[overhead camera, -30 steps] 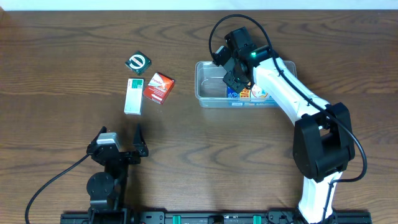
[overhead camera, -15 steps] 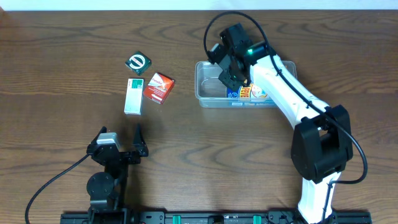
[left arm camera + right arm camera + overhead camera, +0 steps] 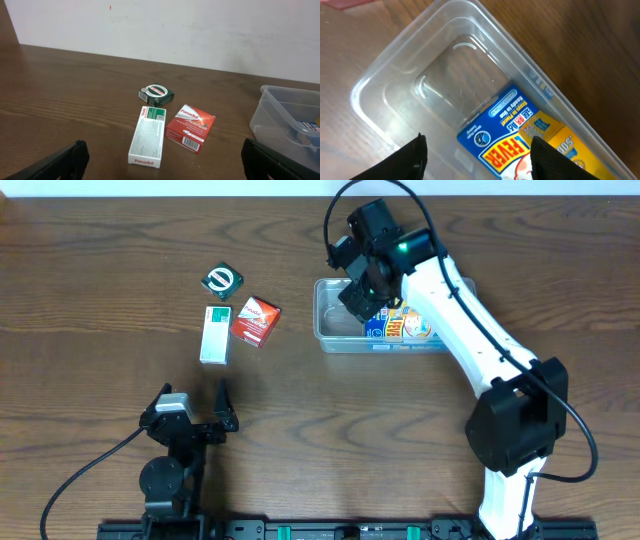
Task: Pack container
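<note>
The clear container point(image 3: 331, 320) stands right of centre, and its rim point(image 3: 375, 80) fills the right wrist view. Inside it at the right end lie a blue "FEVER" box point(image 3: 502, 132) and a yellow box point(image 3: 562, 145); the left half is bare. My right gripper point(image 3: 360, 292) hovers over the tub, its jaws open point(image 3: 477, 165) with the blue box lying below them, not gripped. My left gripper point(image 3: 190, 418) rests near the front edge, wide open and empty point(image 3: 165, 170). Ahead of it lie a white Panadol box point(image 3: 148, 135), a red box point(image 3: 191, 128) and a small green box point(image 3: 156, 92).
The three loose boxes lie in a cluster left of the tub: white point(image 3: 215, 335), red point(image 3: 255, 321), green point(image 3: 222, 280). A black cable point(image 3: 80, 475) trails from the left gripper. The right arm's white links point(image 3: 470, 330) reach across the table's right side.
My right gripper has opened and drawn back up and to the left. The blue box stays lying in the tub. The left arm has not moved.
</note>
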`<state>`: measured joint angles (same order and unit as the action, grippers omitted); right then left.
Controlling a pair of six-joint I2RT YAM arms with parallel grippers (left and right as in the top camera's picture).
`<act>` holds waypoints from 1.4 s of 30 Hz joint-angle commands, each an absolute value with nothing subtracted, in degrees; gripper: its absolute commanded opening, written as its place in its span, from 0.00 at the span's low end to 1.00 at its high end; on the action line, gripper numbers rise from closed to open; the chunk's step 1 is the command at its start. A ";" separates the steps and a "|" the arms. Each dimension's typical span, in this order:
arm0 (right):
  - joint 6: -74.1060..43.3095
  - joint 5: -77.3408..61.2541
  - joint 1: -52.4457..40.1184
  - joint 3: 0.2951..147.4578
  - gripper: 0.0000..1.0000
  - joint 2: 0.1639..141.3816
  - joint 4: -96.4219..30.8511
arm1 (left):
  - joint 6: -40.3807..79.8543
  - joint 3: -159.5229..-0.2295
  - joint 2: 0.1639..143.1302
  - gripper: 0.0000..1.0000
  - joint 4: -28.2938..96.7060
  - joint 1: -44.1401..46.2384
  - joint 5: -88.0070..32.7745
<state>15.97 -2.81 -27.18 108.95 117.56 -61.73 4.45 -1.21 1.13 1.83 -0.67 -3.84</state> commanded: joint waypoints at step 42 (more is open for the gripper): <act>-15.79 -0.21 -18.00 113.69 0.99 108.01 -63.33 | 4.10 -0.23 1.04 0.98 3.75 -0.93 -3.84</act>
<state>-12.97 -1.30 -23.24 113.19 110.78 -61.84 4.45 -1.21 1.13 1.83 -0.67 -3.84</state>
